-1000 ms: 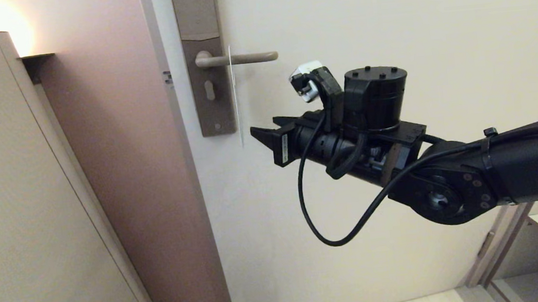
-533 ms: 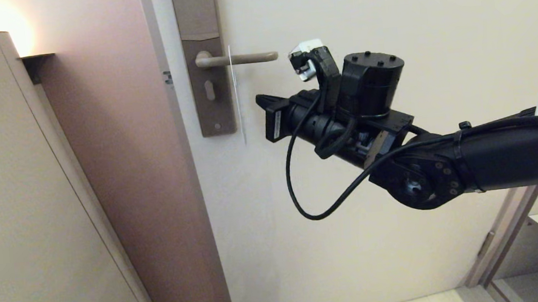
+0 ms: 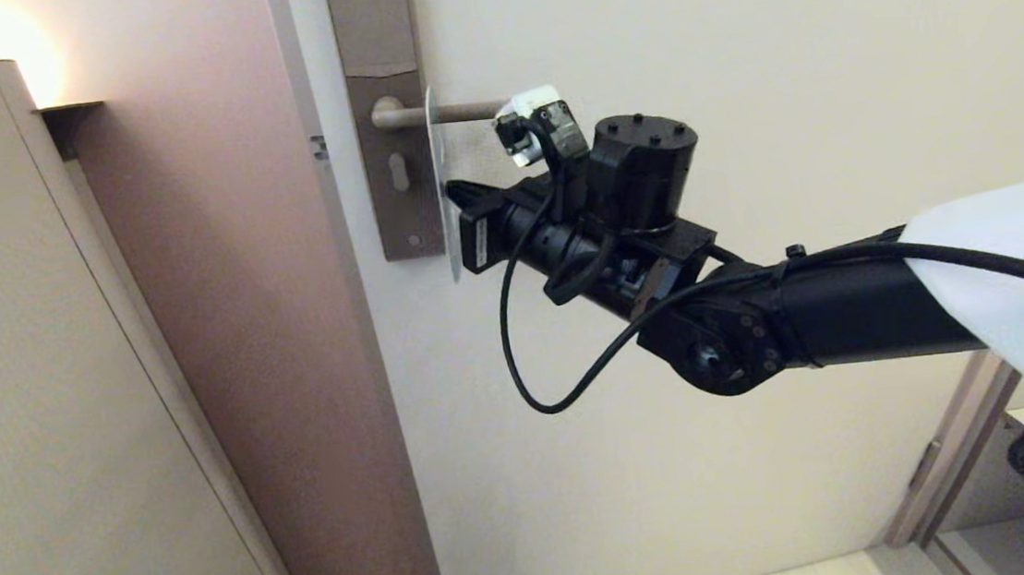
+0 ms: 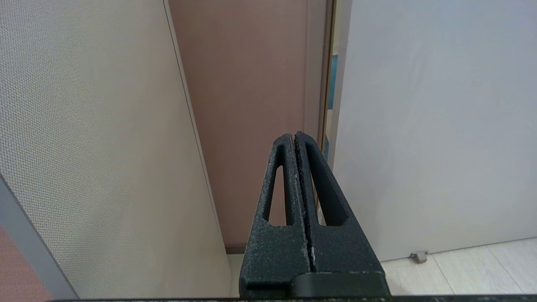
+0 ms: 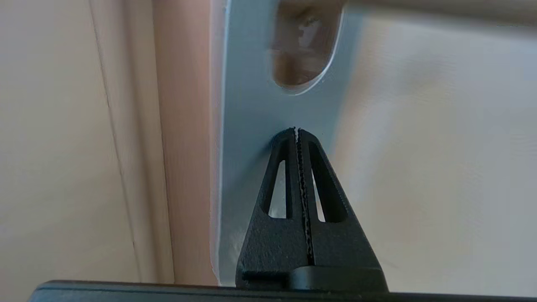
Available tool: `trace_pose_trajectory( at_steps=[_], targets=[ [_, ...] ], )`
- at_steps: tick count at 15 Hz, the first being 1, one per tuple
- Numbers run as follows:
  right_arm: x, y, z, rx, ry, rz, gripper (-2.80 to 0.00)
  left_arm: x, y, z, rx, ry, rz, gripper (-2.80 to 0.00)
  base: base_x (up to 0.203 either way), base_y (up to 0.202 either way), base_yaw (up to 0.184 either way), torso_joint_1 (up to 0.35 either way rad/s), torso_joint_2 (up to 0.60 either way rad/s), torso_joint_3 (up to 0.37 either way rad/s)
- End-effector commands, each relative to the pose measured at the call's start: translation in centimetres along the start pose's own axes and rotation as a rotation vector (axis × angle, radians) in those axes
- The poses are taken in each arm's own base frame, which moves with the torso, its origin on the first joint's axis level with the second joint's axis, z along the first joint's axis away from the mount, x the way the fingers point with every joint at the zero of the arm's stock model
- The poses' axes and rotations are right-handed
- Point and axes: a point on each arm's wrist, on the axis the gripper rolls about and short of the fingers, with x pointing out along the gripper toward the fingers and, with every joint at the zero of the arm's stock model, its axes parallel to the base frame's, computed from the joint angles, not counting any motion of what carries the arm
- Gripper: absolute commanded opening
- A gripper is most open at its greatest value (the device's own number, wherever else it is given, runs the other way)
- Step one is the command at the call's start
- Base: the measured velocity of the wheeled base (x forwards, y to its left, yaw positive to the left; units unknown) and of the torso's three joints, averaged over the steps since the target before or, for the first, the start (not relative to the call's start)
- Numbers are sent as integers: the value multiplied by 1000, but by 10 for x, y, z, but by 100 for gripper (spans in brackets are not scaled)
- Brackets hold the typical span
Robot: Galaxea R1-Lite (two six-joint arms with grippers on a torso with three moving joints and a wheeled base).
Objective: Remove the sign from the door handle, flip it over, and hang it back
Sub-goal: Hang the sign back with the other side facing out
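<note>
Forward goes the right arm [image 3: 812,326], up and in toward the door [image 3: 734,73] from where it hung a second ago, and the card has swung with the push! Biggest thing first: that pale door fills the head view, with a beige cabinet [image 3: 37,366] out at nine o'clock. Next, the tall metal plate [image 3: 392,187] with the door handle [image 3: 446,113] jutting toward three o'clock. On that lever hangs the sign [image 3: 440,183], nearly edge-on, the lever passing through its oval hole. Right hand [image 3: 450,191] now: its tips are pressed against the card just below the hole, at six o'clock from the lever. Through the right wrist view, the fingers [image 5: 285,167] are closed flat together, tips touching the sign's face, nothing between them. Left hand [image 4: 295,136] sits low and away, also closed, nothing held.
</note>
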Motion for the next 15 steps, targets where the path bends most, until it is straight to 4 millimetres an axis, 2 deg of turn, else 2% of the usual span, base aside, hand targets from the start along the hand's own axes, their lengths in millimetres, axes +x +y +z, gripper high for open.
trace_pose_trajectory(
  at_steps=[1, 5, 9, 11, 15],
  targets=[
    [10, 8, -18, 3, 18, 16, -280, 0, 0, 0, 0, 0, 1, -280, 0, 0, 0, 0, 0, 0],
    [30, 24, -23, 4, -53, 46, -280, 0, 0, 0, 0, 0, -1, -280, 0, 0, 0, 0, 0, 0],
    [37, 35, -48, -33, -51, 65, -280, 0, 0, 0, -1, -1, 1, -280, 0, 0, 0, 0, 0, 0],
    [40, 38, -57, -44, -53, 67, -280, 0, 0, 0, 0, -1, 1, -280, 0, 0, 0, 0, 0, 0],
    [50, 38, -60, -44, -82, 65, -280, 0, 0, 0, 0, -2, -1, -280, 0, 0, 0, 0, 0, 0]
  ],
)
